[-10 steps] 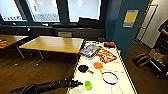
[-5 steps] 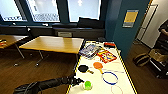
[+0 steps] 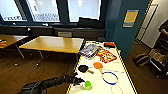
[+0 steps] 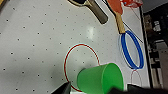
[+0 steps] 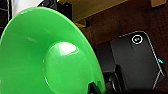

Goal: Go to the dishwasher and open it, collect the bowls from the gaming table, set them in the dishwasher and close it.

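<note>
The gaming table (image 3: 120, 75) is white-topped with a yellow edge and stands right in front of me. Near its front corner a small green cup-shaped bowl (image 3: 87, 85) stands on the top. My left gripper (image 3: 79, 80) reaches in beside it from the left. In the left wrist view that green bowl (image 4: 100, 78) sits on a thin red ring (image 4: 81, 46), and the left gripper (image 4: 100, 89) is open with a dark finger on each side of it. In the right wrist view a lime green bowl (image 5: 50, 55) hangs above the floor, with my right gripper (image 5: 96, 87) shut on its rim.
A black paddle (image 3: 83, 68), an orange paddle (image 3: 98, 66), a blue ring (image 3: 110, 78) and game boxes (image 3: 106, 55) lie further back on the table. A wooden table (image 3: 55, 43) stands to the left. A bag (image 3: 141, 59) lies on the floor at the right, with a person (image 3: 163, 30) beyond it.
</note>
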Robot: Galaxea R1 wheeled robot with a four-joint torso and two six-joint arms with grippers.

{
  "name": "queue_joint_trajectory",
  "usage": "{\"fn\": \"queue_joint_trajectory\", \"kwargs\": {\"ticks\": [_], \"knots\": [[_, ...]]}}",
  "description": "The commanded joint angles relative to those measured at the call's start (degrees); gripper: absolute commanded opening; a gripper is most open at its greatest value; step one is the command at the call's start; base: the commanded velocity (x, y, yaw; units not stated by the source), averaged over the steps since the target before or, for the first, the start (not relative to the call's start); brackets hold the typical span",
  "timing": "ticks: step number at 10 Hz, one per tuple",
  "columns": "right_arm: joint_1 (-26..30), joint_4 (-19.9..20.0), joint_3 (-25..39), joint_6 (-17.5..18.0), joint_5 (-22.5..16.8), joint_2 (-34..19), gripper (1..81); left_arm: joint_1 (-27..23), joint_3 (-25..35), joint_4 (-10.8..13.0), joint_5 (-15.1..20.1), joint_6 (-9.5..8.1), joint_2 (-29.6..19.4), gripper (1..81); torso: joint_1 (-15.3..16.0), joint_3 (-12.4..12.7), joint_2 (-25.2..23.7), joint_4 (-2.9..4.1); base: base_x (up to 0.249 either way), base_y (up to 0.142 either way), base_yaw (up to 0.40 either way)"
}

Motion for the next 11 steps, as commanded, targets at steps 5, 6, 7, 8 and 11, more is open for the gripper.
{"fn": "queue_joint_trajectory", "kwargs": {"ticks": [5, 6, 7, 8, 11], "knots": [[2.8, -1.3, 0.8, -0.1, -2.3, -2.5, 1.0, -9.3, -4.1, 0.1, 2.5, -0.19, 5.1, 81.1, 0.0, 0.0, 0.0, 0.00, 0.000, 0.000, 0.000], [2.8, -1.3, 0.8, -0.1, -2.3, -2.5, 1.0, -9.3, -4.1, 0.2, 2.6, -0.19, 5.2, 81.1, 0.0, 0.0, 0.0, 0.00, 0.000, 0.000, 0.000], [2.8, -1.3, 0.8, -0.1, -2.3, -2.4, 1.0, -9.2, -4.2, 0.1, 2.6, -0.19, 5.1, 81.1, 0.0, 0.0, 0.0, 0.00, 0.000, 0.000, 0.000], [2.8, -1.3, 0.8, -0.1, -2.3, -2.3, 1.0, -9.1, -4.7, 0.1, 2.5, -0.45, 5.2, 81.1, 0.0, 0.0, 0.0, 0.00, 0.000, 0.000, 0.000], [2.8, -1.3, 0.8, -0.1, -2.4, -2.3, 1.0, -9.0, -6.7, 0.1, 2.5, -2.48, 6.3, 81.1, 0.0, 0.0, 0.0, 0.00, 0.000, 0.000, 0.000]]}}
